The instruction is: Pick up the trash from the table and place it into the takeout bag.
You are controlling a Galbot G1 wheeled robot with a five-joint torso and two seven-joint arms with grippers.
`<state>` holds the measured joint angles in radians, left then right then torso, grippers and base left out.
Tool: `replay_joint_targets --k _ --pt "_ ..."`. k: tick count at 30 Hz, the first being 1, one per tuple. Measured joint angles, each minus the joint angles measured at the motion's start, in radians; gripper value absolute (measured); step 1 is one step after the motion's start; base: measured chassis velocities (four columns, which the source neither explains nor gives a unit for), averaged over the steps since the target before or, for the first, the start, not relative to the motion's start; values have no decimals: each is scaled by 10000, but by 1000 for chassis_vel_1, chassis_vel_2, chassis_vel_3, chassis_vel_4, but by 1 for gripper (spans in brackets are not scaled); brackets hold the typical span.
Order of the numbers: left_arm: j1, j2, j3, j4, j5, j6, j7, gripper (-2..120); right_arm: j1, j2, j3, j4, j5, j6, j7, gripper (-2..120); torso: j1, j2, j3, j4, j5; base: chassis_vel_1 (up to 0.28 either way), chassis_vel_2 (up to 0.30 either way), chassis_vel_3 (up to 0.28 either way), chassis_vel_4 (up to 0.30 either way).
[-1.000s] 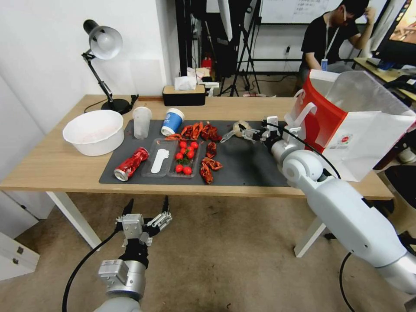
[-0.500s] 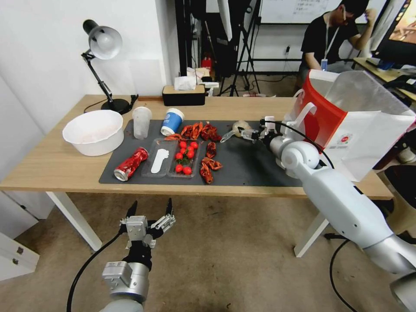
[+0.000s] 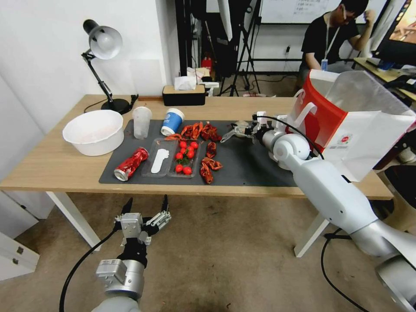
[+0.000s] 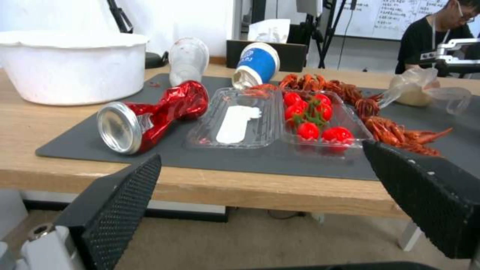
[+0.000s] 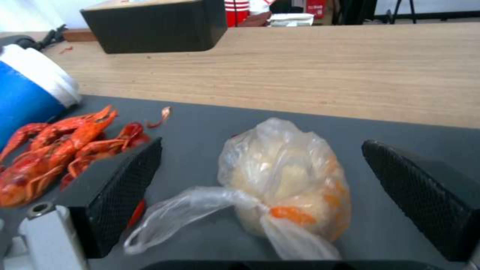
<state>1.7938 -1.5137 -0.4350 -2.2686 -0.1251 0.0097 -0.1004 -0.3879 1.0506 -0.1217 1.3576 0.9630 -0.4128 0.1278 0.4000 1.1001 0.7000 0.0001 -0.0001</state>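
Right claw: I'm holding it wide apart over the mat, fingers flanking the wrapped bundle.
Bundle: lying on the mat between the fingers, knotted tail trailing towards the claw.
Takeout bag: standing open just beside, on the table.
Left claw: I'm holding it spread in front of the table edge.
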Motion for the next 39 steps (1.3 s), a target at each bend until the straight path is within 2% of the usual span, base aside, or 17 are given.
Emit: replay_joint_targets --k 16,30,39 --pt "-57 55 -84 32 -90 6 0 100 1134 522 -534 -1488 -479 -671 139 100 0 -1 0 0 1 0 0 0 0" --pt "-46 46 -50 -35 -104 17 -23 100 1236 673 -656 -1819 -680 -804 124 100 0 -1 0 -1 1 0 0 0 0" --pt "-110 90 -2 27 -120 18 -45 100 1156 786 -668 -2025 -718 -893 170 72 0 -1 0 -1 1 0 0 0 0"
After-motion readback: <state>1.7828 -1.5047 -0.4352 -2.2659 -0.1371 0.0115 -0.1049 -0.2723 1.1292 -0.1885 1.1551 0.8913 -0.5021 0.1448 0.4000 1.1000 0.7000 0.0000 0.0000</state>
